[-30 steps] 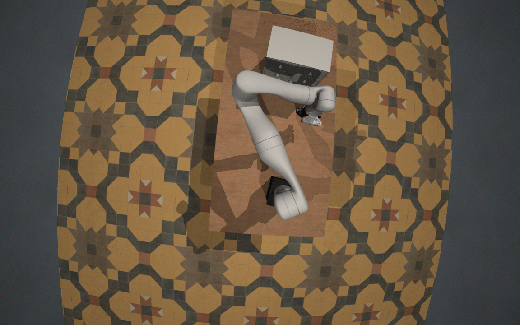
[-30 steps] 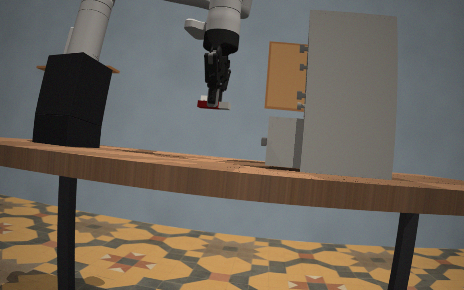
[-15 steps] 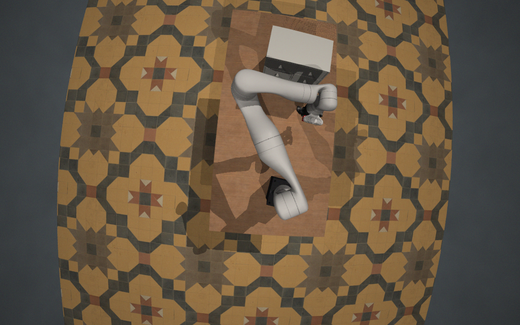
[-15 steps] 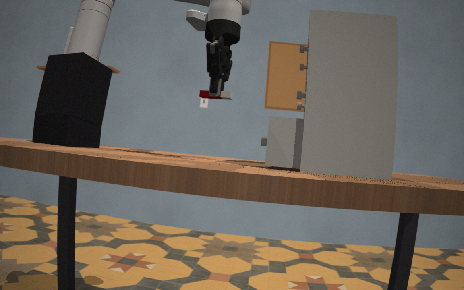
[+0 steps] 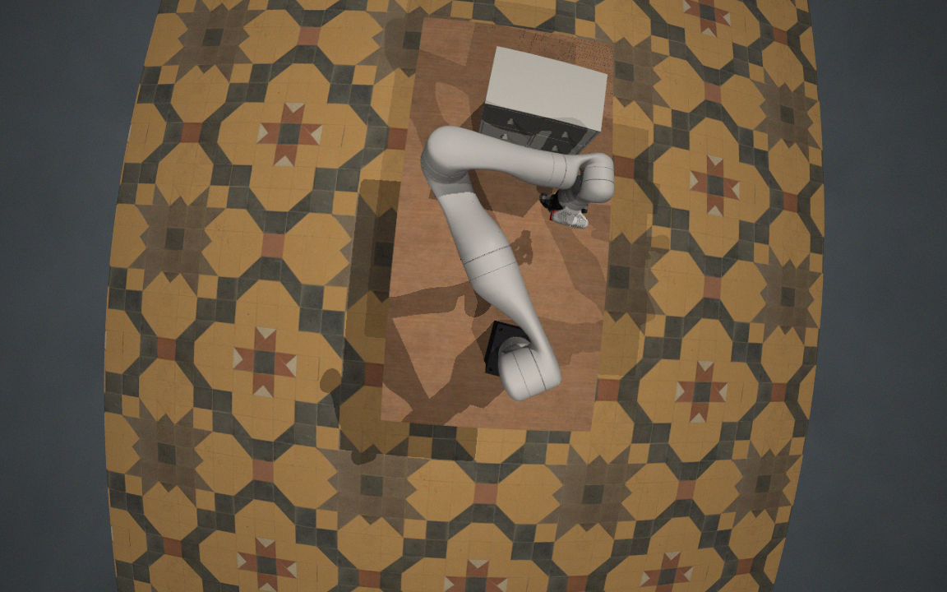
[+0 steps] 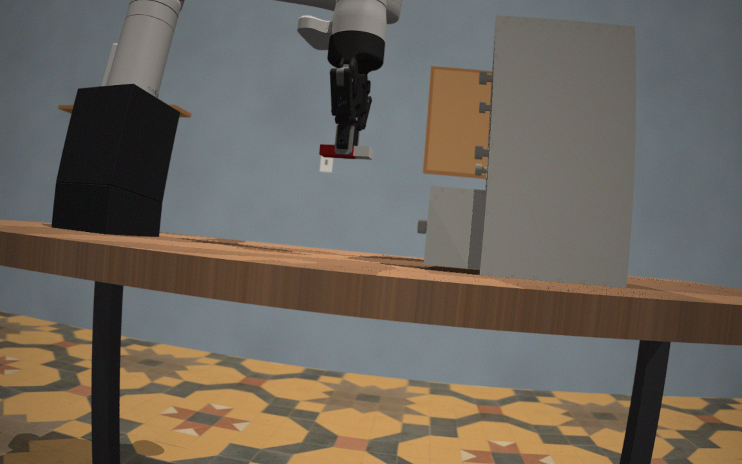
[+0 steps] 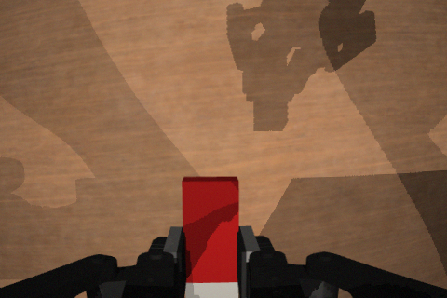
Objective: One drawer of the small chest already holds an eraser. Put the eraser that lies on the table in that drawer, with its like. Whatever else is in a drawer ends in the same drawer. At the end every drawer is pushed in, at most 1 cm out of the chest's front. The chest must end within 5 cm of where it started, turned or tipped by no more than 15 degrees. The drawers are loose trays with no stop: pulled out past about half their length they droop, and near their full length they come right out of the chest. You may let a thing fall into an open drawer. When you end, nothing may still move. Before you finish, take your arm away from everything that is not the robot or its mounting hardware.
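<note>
My gripper (image 6: 346, 147) is shut on a red eraser with a white end (image 6: 344, 152). It holds the eraser high above the table, in front of the chest (image 6: 558, 153). In the wrist view the eraser (image 7: 211, 238) sits between the two fingers, red end pointing away, with bare table far below. From above, the gripper (image 5: 564, 210) hangs in front of the chest's right side (image 5: 544, 91). A bottom drawer (image 6: 451, 227) stands pulled out a little from the chest's front. The drawers' insides are hidden from me.
The arm's black base (image 6: 111, 161) stands at the table's near end. An orange panel (image 6: 457, 121) shows behind the chest's front. The arm's upper links (image 5: 491, 158) cross over the chest's front. The table's right edge lies close to the gripper.
</note>
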